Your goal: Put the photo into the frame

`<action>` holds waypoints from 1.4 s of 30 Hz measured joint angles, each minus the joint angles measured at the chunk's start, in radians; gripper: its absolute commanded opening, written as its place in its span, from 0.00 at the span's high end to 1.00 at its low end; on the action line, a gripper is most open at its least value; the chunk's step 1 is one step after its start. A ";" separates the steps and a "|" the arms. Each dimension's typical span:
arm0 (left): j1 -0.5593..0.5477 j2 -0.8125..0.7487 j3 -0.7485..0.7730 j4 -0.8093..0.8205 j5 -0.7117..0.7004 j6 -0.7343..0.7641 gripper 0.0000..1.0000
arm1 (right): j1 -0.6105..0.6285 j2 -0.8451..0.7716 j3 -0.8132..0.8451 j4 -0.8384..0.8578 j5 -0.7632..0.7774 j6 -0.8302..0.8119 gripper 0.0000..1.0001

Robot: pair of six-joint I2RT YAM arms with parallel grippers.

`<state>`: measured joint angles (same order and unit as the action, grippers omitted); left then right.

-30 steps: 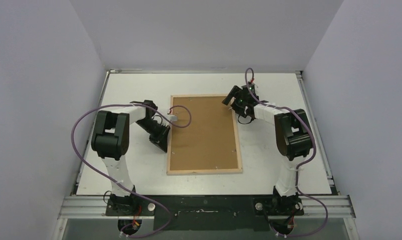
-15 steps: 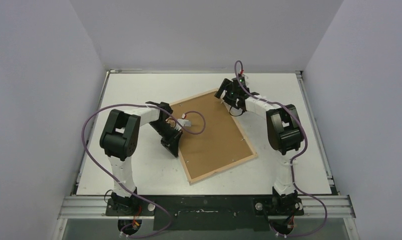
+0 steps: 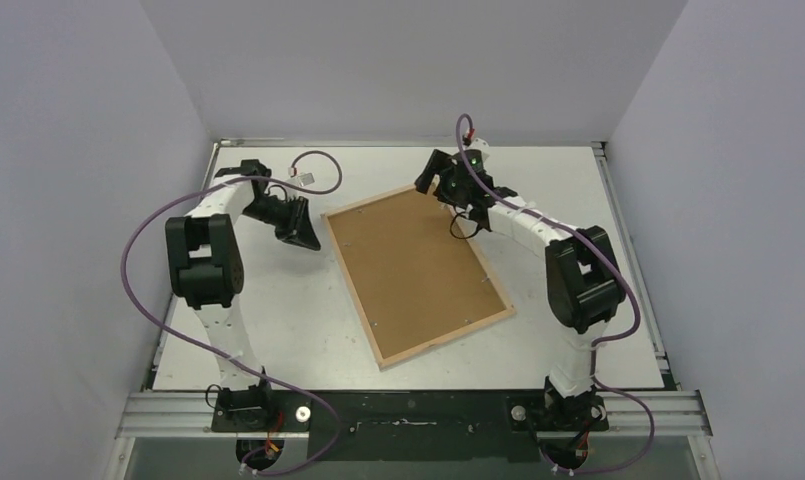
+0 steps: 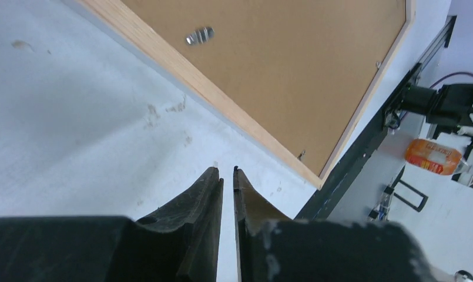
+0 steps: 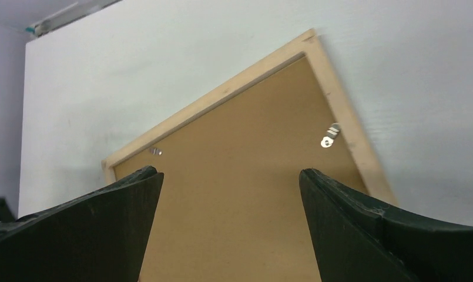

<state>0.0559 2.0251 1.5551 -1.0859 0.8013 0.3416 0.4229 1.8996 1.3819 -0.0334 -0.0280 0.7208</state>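
The frame (image 3: 353, 290) lies back-up and skewed on the white table, its light wood rim around a brown backing panel (image 3: 418, 265). The photo is hidden. My left gripper (image 3: 308, 240) hovers over bare table just left of the frame's far-left corner. In the left wrist view its fingers (image 4: 225, 170) stand almost shut, with a thin slit and nothing between them, and the frame's rim (image 4: 222, 100) runs ahead. My right gripper (image 3: 436, 185) hangs over the frame's far corner. It is wide open (image 5: 229, 173) above the backing panel (image 5: 234, 153), holding nothing.
Small metal clips (image 5: 329, 136) (image 4: 200, 35) sit along the panel's edges. The black rail (image 3: 408, 410) with both arm bases bounds the near side of the table (image 3: 598, 330). Grey walls enclose the left, right and back. Purple cables loop beside each arm.
The frame has been turned from square to skewed. My left arm has swung away from the frame's left edge toward the back of the table, its fingers parting slightly. The right gripper has shifted left.
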 measured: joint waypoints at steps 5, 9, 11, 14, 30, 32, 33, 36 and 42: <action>-0.023 0.134 0.118 0.061 -0.007 -0.106 0.75 | 0.093 0.007 0.000 0.029 -0.060 -0.051 0.10; -0.030 0.259 0.304 0.062 -0.022 -0.143 0.68 | 0.163 0.014 0.002 0.035 -0.095 -0.082 0.10; -0.030 0.306 0.396 0.065 -0.035 -0.153 0.66 | 0.192 0.015 0.004 0.040 -0.113 -0.089 0.10; -0.030 0.343 0.487 0.067 -0.052 -0.174 0.64 | 0.230 0.035 0.027 0.047 -0.146 -0.106 0.10; -0.047 0.492 0.640 0.087 -0.124 -0.208 0.66 | 0.286 0.252 0.175 0.060 -0.335 -0.204 0.10; -0.047 0.492 0.644 0.088 -0.127 -0.208 0.69 | 0.294 0.261 0.192 0.059 -0.346 -0.217 0.10; -0.047 0.492 0.644 0.088 -0.128 -0.207 0.70 | 0.299 0.264 0.200 0.057 -0.349 -0.222 0.10; -0.048 0.492 0.644 0.087 -0.132 -0.206 0.72 | 0.307 0.288 0.245 0.058 -0.362 -0.240 0.10; -0.054 0.473 0.604 0.114 -0.130 -0.203 0.74 | 0.322 0.346 0.280 0.061 -0.382 -0.260 0.10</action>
<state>0.0021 2.4985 2.1590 -0.9714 0.6712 0.1387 0.7452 2.2459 1.6623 0.0277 -0.4103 0.4610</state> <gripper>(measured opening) 0.270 0.898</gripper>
